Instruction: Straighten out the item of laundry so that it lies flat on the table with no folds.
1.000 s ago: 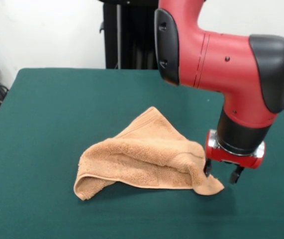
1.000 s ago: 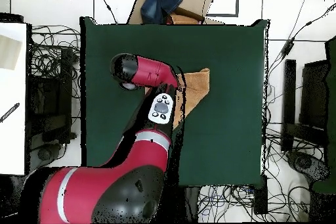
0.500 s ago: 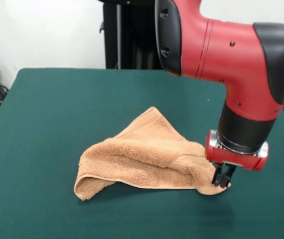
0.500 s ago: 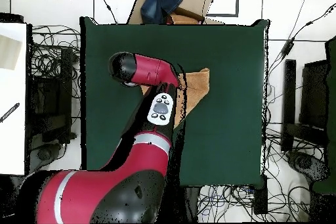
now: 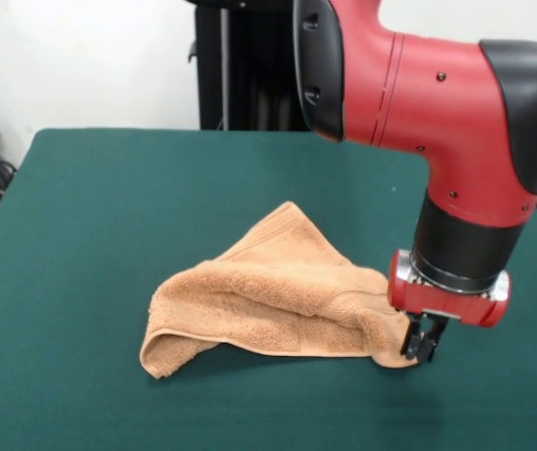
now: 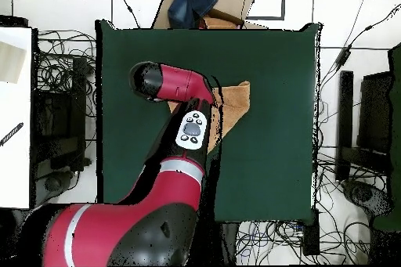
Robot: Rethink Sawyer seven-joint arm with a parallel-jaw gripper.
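Front view, lower right: the red-and-black arm's gripper (image 5: 422, 347) pinches a corner of the crumpled peach-orange terry towel (image 5: 268, 296) on the dark green felt table (image 5: 108, 207). The grasp looks made; next, likely lift and draw the corner outward to open the folds.

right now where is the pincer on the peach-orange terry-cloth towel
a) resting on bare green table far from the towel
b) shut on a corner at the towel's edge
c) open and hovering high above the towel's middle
b: in the front view the pincer is shut on a corner of the crumpled peach-orange terry-cloth towel, low over the dark green felt-topped table.
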